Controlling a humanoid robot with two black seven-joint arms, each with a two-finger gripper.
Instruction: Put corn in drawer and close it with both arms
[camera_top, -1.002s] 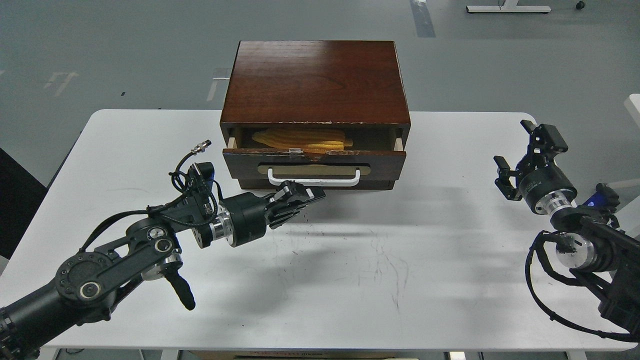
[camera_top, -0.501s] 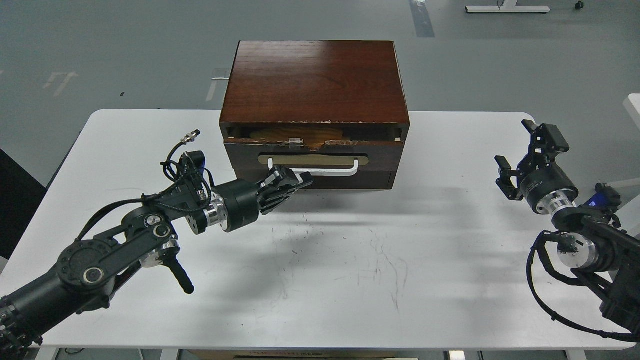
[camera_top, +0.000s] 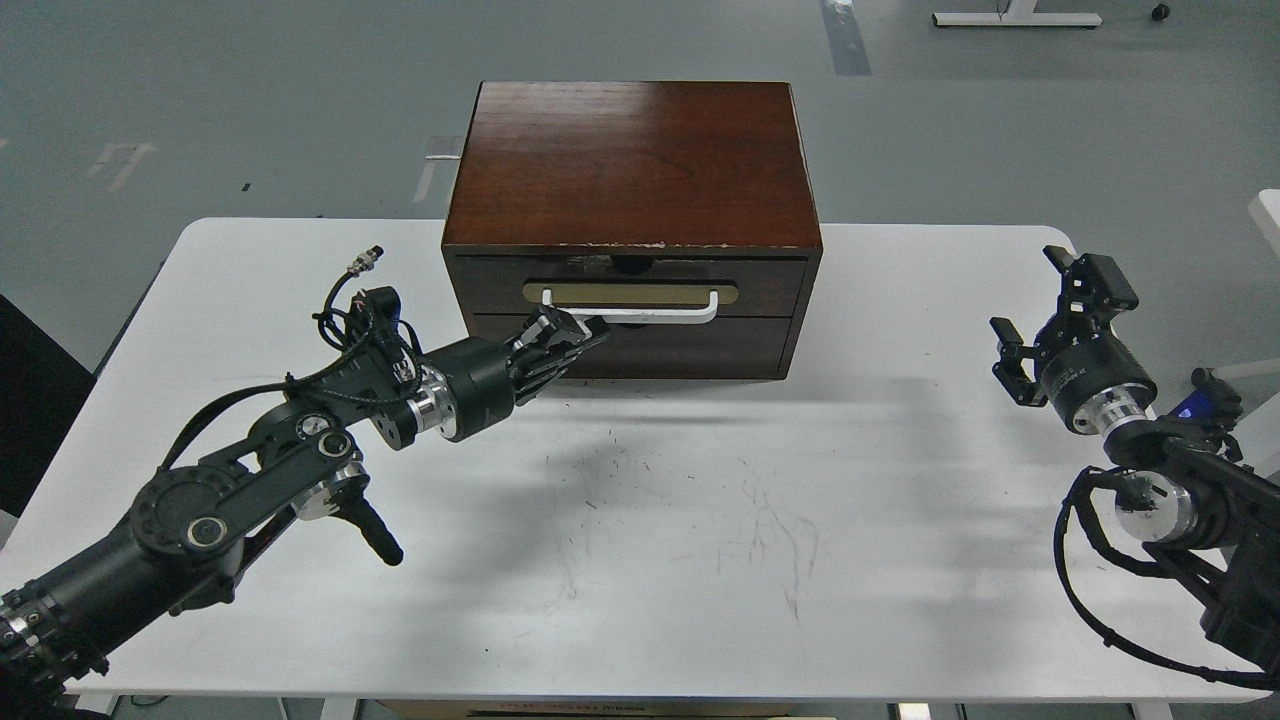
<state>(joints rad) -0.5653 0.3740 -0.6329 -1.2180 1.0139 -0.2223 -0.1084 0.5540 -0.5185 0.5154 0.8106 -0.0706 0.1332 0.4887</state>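
Note:
The dark reddish-brown drawer sits flush in the wooden cabinet, its white bar handle on a tan oval plate facing me. The corn is hidden; none of it shows. My left gripper has its fingers together, with the tips against the drawer front just below the left end of the handle. It holds nothing. My right gripper is open and empty, raised above the table's right edge, far from the cabinet.
The cabinet stands at the back middle of a white table. A plain dark panel lies below the drawer. Grey floor lies beyond the table. My right arm's cables hang at the right edge.
The drawer went from partly open, with the yellow corn showing inside, to fully shut. My left gripper moved forward with it against its front. My right arm stayed almost still.

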